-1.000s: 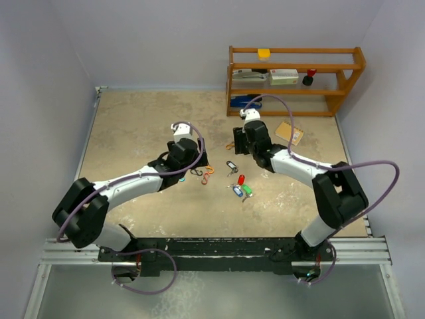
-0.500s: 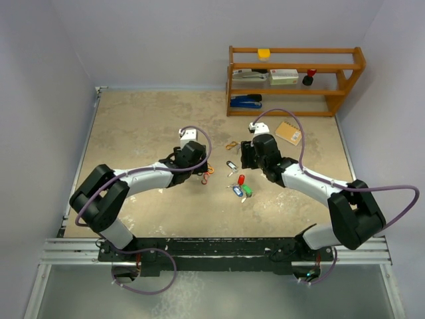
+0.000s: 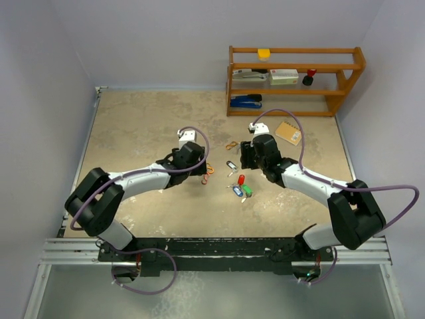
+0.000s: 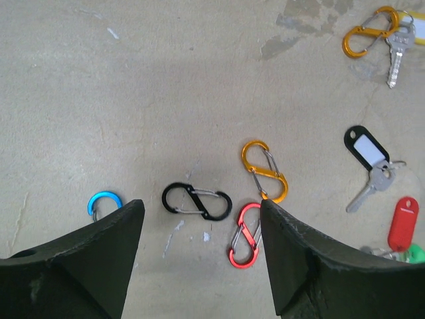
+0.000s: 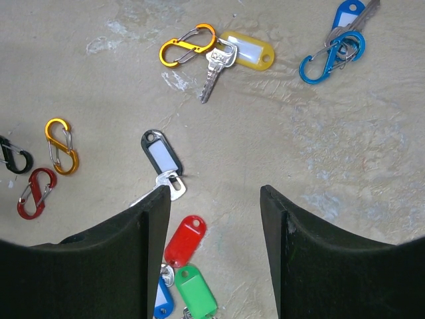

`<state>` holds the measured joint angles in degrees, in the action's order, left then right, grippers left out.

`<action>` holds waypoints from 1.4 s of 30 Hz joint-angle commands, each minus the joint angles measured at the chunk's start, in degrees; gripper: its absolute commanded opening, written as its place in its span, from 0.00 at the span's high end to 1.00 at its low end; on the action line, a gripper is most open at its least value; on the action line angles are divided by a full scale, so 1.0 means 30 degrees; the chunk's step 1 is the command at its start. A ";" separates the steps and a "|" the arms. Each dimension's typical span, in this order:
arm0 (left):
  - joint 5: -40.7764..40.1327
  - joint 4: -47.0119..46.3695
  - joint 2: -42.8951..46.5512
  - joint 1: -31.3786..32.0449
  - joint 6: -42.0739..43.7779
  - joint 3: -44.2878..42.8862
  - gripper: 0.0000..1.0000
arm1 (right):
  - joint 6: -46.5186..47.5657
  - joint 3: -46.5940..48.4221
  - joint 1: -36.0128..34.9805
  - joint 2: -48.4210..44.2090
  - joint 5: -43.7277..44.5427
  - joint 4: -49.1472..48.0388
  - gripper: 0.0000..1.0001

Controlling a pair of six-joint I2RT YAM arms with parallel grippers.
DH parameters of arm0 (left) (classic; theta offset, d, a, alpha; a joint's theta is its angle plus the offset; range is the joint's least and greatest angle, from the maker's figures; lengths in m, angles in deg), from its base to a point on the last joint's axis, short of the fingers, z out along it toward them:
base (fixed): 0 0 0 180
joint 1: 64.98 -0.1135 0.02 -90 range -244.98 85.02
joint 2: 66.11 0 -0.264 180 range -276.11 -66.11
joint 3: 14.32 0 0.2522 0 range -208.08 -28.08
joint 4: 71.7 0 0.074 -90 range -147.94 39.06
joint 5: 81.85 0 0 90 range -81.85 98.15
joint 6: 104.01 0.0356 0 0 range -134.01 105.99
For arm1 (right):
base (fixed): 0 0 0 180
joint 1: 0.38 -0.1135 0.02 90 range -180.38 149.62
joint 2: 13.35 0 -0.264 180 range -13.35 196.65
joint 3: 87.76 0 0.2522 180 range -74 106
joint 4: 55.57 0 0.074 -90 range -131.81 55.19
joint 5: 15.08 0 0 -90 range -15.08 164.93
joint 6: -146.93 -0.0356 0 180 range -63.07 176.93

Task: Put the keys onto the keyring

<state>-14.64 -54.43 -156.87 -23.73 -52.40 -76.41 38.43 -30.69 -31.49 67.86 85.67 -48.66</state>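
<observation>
Beige table: left gripper open, empty, above black clip; right gripper open, empty, by tagged keys.

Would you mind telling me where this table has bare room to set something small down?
Bare: the far-left table, from the left arm to the back wall, and the near strip between that arm and the right arm, below the green-tagged key. Crowded: the centre, where S-shaped clips and tagged keys lie, and the corner by the notebook before the shelf.
</observation>
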 commanded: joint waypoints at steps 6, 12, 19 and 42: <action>0.3245 -0.1597 0.1612 -0.0042 -0.1019 0.1346 0.25 | -0.0139 -0.0185 -0.0088 -0.0488 -0.0040 -0.0651 0.40; 0.4202 -0.2687 0.1361 -0.0041 -0.1633 0.2109 0.22 | -0.0157 -0.0343 -0.0088 -0.0729 0.0095 -0.0652 0.40; 0.4308 -0.3251 0.0625 -0.0041 -0.1791 0.2285 0.21 | -0.0154 -0.0436 -0.0088 -0.0964 0.0223 -0.0635 0.40; 0.3209 -0.3440 -0.0955 -0.0630 -0.1761 0.1823 0.20 | -0.0450 -0.0894 -0.0088 -0.1433 0.0345 -0.0511 0.40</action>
<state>-3.21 -66.10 -158.16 -24.16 -57.82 -69.86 37.84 -32.92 -31.49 65.22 85.86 -48.99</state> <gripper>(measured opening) 0.797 0.595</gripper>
